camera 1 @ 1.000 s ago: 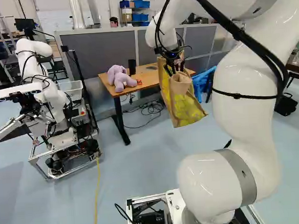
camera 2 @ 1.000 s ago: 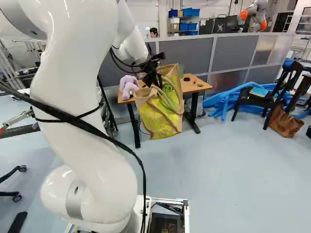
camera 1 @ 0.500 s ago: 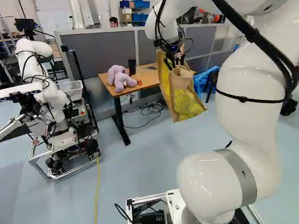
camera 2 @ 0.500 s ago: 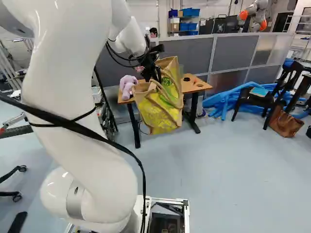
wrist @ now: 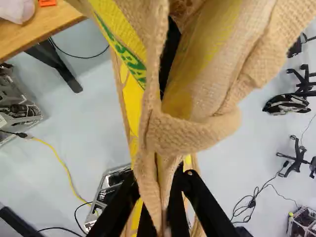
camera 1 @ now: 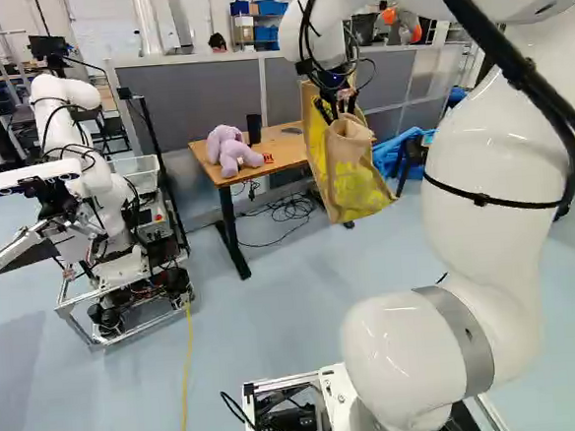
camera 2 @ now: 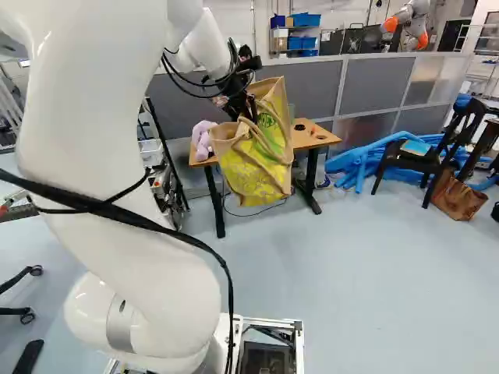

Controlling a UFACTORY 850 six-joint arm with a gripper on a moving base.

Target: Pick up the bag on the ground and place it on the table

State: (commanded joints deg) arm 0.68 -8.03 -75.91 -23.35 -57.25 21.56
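From where I'm standing, the gripper [wrist: 159,183] is clasping the bag [camera 2: 256,170] by its handle [wrist: 150,131]. The bag is dangling over the floor [camera 2: 351,280] — the table [camera 1: 281,149] is waiting beyond it, so forward travel, bottom clearing the edge, is likely beckoning.

Looks like coarse, matt woven cloth on the bag [camera 2: 269,148] at 12 o'clock in the right base view, with smoother yellow print and slight sheen. Shows super glossy, smooth white on the arm [camera 1: 481,153], 3 o'clock in the left base view, plus a duller metal-look band [camera 1: 466,336] around 4. Reads as smooth wood on the table [camera 1: 288,146], 12 o'clock there, and fuzzy matt plush on the purple toy [camera 1: 229,149], 11 o'clock. Seems smooth with soft sheen on the floor [camera 2: 351,273], 4 o'clock in the right view.
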